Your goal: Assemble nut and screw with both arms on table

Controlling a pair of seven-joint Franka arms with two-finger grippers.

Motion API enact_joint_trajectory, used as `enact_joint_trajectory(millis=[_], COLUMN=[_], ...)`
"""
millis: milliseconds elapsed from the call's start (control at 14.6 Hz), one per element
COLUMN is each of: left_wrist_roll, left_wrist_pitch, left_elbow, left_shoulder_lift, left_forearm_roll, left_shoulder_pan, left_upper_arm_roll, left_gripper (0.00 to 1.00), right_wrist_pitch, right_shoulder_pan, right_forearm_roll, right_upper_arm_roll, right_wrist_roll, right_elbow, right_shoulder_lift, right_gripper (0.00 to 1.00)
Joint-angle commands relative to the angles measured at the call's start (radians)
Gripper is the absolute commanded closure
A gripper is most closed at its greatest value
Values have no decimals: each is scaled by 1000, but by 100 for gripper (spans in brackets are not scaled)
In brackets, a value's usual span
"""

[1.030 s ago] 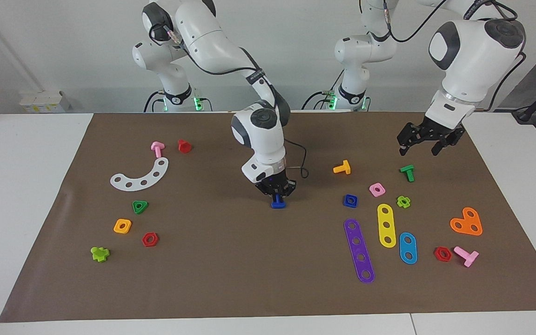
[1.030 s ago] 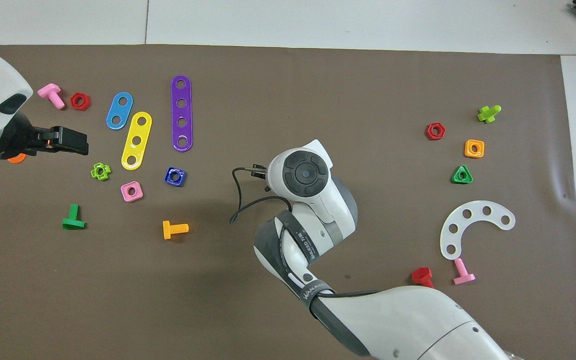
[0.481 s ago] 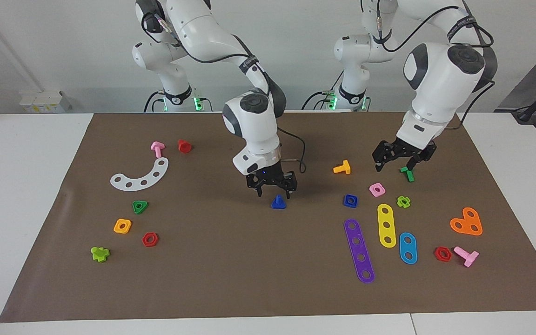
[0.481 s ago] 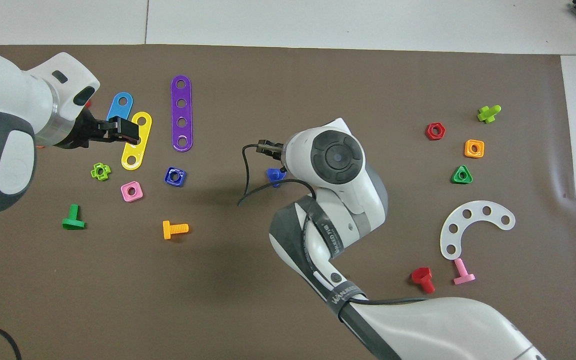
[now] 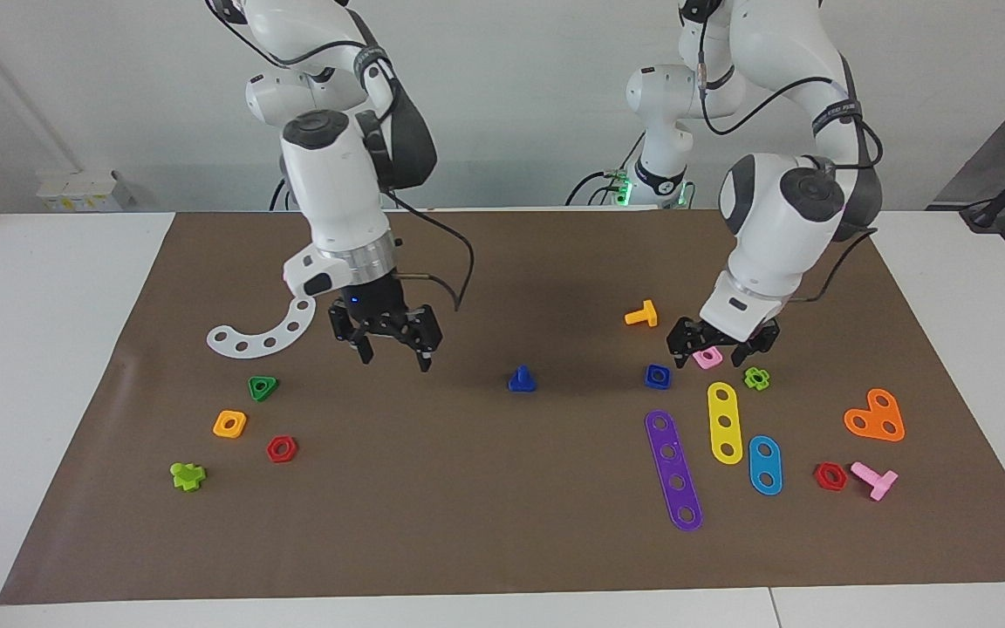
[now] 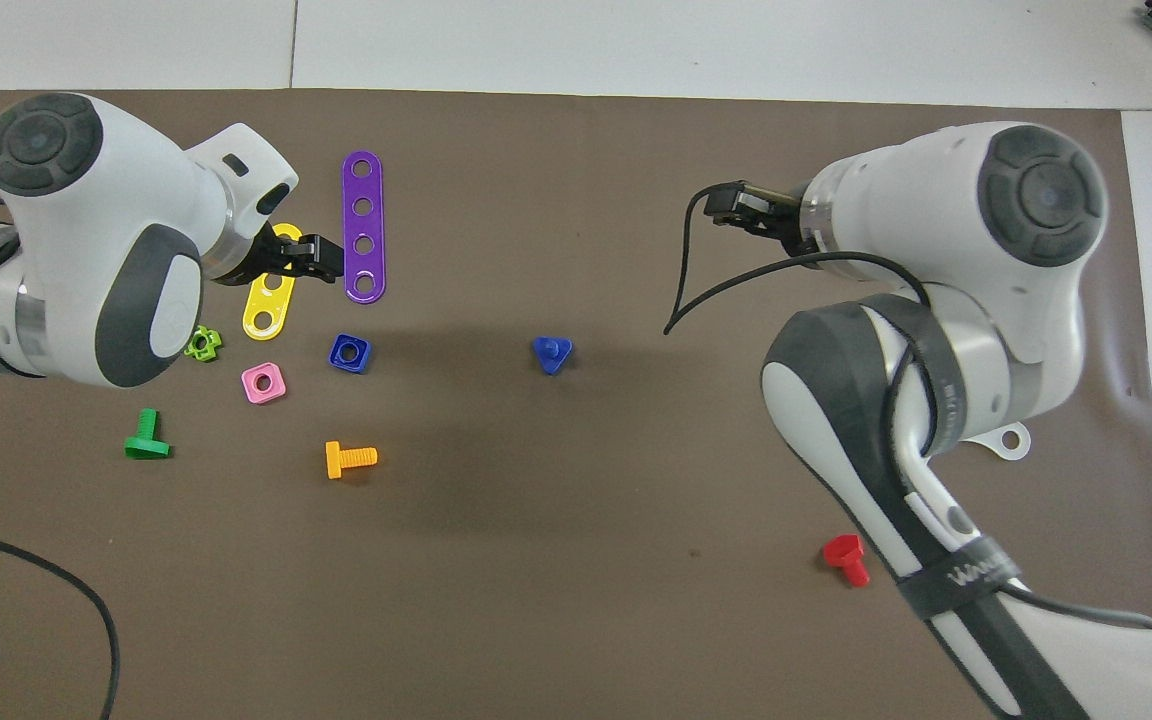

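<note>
The dark-blue screw (image 5: 521, 380) (image 6: 551, 353) stands head down on the middle of the brown mat (image 5: 502, 523), shaft up, with nothing holding it. The dark-blue nut (image 5: 657, 376) (image 6: 350, 352) lies flat toward the left arm's end. My left gripper (image 5: 710, 351) (image 6: 321, 260) is open and hangs over the yellow strip, beside the purple strip. My right gripper (image 5: 395, 358) (image 6: 736, 205) is open and empty, raised over the mat between the screw and the white curved plate (image 5: 258, 336).
Around the dark-blue nut lie an orange bolt (image 5: 642, 314), a light-green cross nut (image 5: 756, 378), and purple (image 5: 673, 469), yellow (image 5: 723, 422) and blue (image 5: 764, 465) strips. A green triangular nut (image 5: 263, 387), orange nut (image 5: 229, 424) and red nut (image 5: 281, 448) lie toward the right arm's end.
My right gripper let go of the screw on the mat, rose and swung toward its own end. My left gripper came down and across to hang over the yellow strip.
</note>
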State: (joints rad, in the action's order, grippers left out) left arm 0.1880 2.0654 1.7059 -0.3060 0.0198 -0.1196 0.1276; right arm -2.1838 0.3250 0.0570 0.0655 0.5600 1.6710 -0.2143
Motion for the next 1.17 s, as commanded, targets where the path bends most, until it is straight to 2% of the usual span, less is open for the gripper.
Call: enact_joint_trajectory(millis=[0,206,481,687,824,961,1099], left_wrist_roll=[18,16,10,2,-36,-85,-148], left_wrist_pitch=[48,91,212,208,193,171,148], left_elbow=[-3,43,162,179,192,196,198], left_shoulder_lift=[-68,-77,-77,-73,-67,-64,-59], left_forearm_roll=[40,54,55,55,55,55,54], left_shoulder_pan=[-26,-28,-41,-57,-67,-63,-57], left_upper_arm_roll=[-14,-13,-11,-9,-8,-8,-8], left_gripper=[3,4,7,7,6,6,7], right_wrist_pitch=[117,243,434,611,630,613,612], right_shoulder_pan=[-101,-181,-248,-268,-268,-271,-279], right_forearm_roll=[-12,-59,-59,-42,-40,-42,-45], right_upper_arm_roll=[-13,-15,-12,17,28,28,17], right_wrist_roll=[-130,-233,-360,-426,-485,-488,-476], right_elbow=[15,7,-2,-82,-68,-8,-13], right_shoulder_lift=[78,137,208,214,228,260,260], right_gripper=[0,0,0,0,0,0,0])
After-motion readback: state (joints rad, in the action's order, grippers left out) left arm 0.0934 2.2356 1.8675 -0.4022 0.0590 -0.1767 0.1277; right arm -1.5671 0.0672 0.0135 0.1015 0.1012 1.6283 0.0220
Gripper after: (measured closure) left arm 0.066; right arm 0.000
